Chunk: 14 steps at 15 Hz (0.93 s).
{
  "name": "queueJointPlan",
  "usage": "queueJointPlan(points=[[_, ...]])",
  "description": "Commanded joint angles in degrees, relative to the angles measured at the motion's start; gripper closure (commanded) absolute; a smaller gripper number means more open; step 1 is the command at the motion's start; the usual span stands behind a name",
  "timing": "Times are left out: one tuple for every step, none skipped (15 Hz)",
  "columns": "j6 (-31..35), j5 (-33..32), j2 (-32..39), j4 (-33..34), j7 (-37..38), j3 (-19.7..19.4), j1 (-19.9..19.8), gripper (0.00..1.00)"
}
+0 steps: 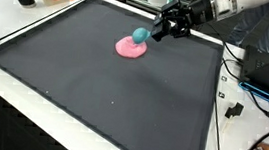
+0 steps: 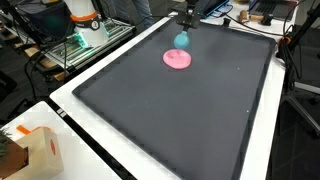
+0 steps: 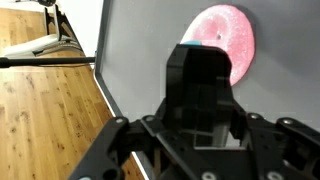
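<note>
the end effector [image 1: 159,32] holds a small teal thing [image 1: 140,35] between its fingers. the teal thing looks roundish and upright, at the rim of a flat pink disc [image 1: 127,50]. only the disc rests on a dark mat [image 1: 93,86] over the white surface [image 1: 9,22]. a wood floor [image 3: 50,115] lies beyond.

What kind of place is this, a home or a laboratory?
Probably a robotics lab or workshop, not a home: loose cables lie beside a large black mat, and a rack of equipment stands close by.
</note>
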Motion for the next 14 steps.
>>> queueJointPlan(points=[[-0.85,1.76,0.57,1.60,-2.96,0.37,-0.65,0.71],[-0.63,2.32,0.44,1.88,-3.78,0.35,-0.96,0.71],[-0.45,2.87,0.26,2.13,-4.42,0.31,-1.24,0.71],[-0.10,3.92,-0.16,2.32,-5.41,0.31,-1.72,0.71],[0.39,5.27,-0.62,2.46,-6.56,0.30,-2.30,0.71],[0.90,7.17,-1.17,2.72,-8.02,0.31,-2.97,0.71],[1.09,8.81,-1.61,2.98,-9.09,0.16,-3.43,0.71],[1.49,10.89,-2.19,3.23,-10.60,0.08,-4.05,0.71],[2.12,13.26,-3.05,3.39,-12.37,-0.03,-4.86,0.71],[2.61,15.55,-3.89,3.54,-13.94,-0.25,-5.57,0.71],[3.36,17.72,-4.99,3.44,-15.30,-0.62,-6.39,0.71],[4.48,19.77,-6.06,3.29,-16.93,-0.97,-7.17,0.71],[5.54,21.68,-7.17,3.02,-18.22,-1.51,-7.90,0.71],[7.21,24.10,-8.50,2.57,-20.22,-1.99,-9.00,0.71]])
